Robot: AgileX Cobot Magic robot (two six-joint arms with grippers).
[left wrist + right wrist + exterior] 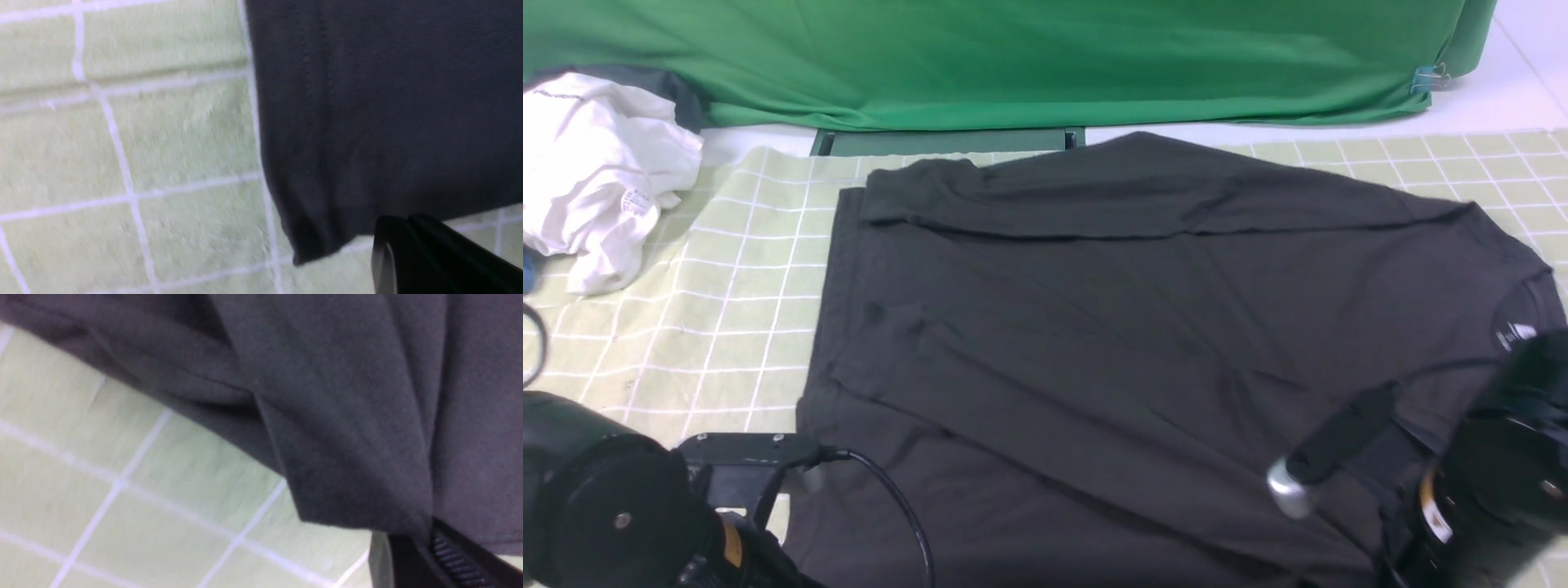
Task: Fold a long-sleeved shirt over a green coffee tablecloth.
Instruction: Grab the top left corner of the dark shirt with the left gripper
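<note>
Front view: you have the long-sleeved shirt (1094, 327) spread wide across the green coffee tablecloth (727, 310), collar and white logo (1517, 333) toward your right arm (1503, 457), hem toward your left arm (605, 506). The hem edge runs straight along the grid. Left of it lies a broad band of bare tablecloth, which ends at the crumpled white garment (596, 163) in the far-left corner. The shirt's far edge reaches the tablecloth's far border, just short of the deep-green fabric (1013, 57) hanging behind. On the right, bare squares show only beyond the shoulder. A sleeve lies folded across the far part of the body.

Left wrist view: your left pincer (402, 222) is closed, its tips meeting the shirt's edge close to the hem corner, and it appears to nip the cloth there. Beside that corner the tablecloth is bare.

Right wrist view: your right pincer (429, 543) is clamped on the shirt. Folds of black cloth gather down into the closed tips, and the fabric hangs raised above the bare grid beside it.
</note>
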